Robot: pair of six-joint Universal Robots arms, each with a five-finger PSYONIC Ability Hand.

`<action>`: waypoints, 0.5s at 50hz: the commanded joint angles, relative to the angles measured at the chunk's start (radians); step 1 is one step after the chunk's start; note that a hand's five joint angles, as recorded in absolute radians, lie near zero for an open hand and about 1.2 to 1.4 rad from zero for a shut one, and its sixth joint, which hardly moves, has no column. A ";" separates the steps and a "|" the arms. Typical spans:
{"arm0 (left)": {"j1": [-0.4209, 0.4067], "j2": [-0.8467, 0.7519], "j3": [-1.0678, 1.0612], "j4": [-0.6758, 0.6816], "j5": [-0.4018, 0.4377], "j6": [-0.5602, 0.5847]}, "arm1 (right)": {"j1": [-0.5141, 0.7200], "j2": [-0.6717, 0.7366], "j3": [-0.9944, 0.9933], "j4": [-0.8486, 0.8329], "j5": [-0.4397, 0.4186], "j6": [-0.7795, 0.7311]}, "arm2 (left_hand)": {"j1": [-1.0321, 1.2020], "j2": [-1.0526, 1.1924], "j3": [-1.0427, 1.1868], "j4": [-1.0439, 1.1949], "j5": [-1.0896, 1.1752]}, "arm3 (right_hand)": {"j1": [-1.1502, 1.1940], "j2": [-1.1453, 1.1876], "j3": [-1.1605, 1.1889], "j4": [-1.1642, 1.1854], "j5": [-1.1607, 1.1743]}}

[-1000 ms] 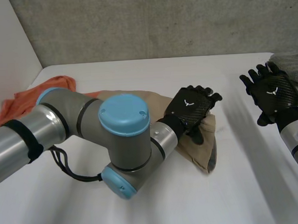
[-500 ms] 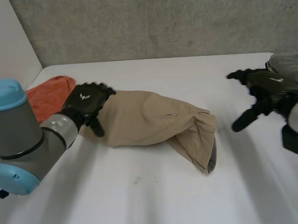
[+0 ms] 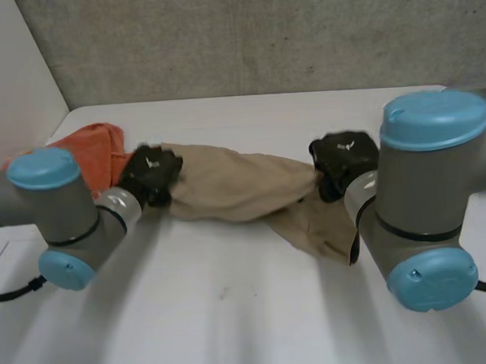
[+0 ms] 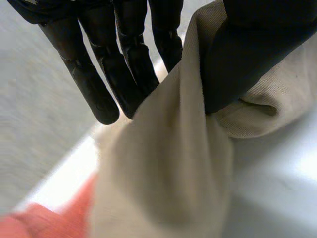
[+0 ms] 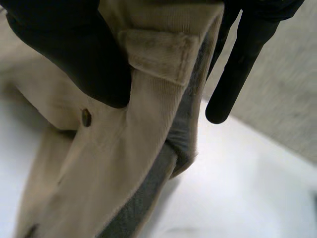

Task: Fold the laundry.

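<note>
A tan garment [image 3: 235, 186] lies stretched across the middle of the white table [image 3: 234, 321]. My left hand [image 3: 150, 175] pinches its left end; in the left wrist view the thumb [image 4: 247, 54] presses the tan cloth [image 4: 168, 178] against the fingers [image 4: 99, 84]. My right hand [image 3: 344, 160] grips the right end, where the wrist view shows the thumb [image 5: 74, 54] clamping a seamed edge of the tan cloth [image 5: 124, 144] with a small button and grey lining. Part of the garment droops toward the table's front below the right hand.
An orange cloth [image 3: 86, 149] lies bunched at the table's left, just behind my left hand, and its edge [image 4: 34, 223] shows in the left wrist view. A grey wall stands behind the table. Both arms' elbows with blue caps reach over the table's front half.
Both hands went from open to shut on the garment's two ends. The right hand came in from the far right to the cloth, and the garment now lies pulled out between them.
</note>
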 commanded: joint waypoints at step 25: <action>-0.073 0.394 -0.006 -0.123 -0.058 -0.293 | -0.137 -0.048 -0.307 0.270 -0.127 -0.220 | 0.268 0.205 0.222 0.201 0.247 | 0.280 0.220 0.226 0.208 0.241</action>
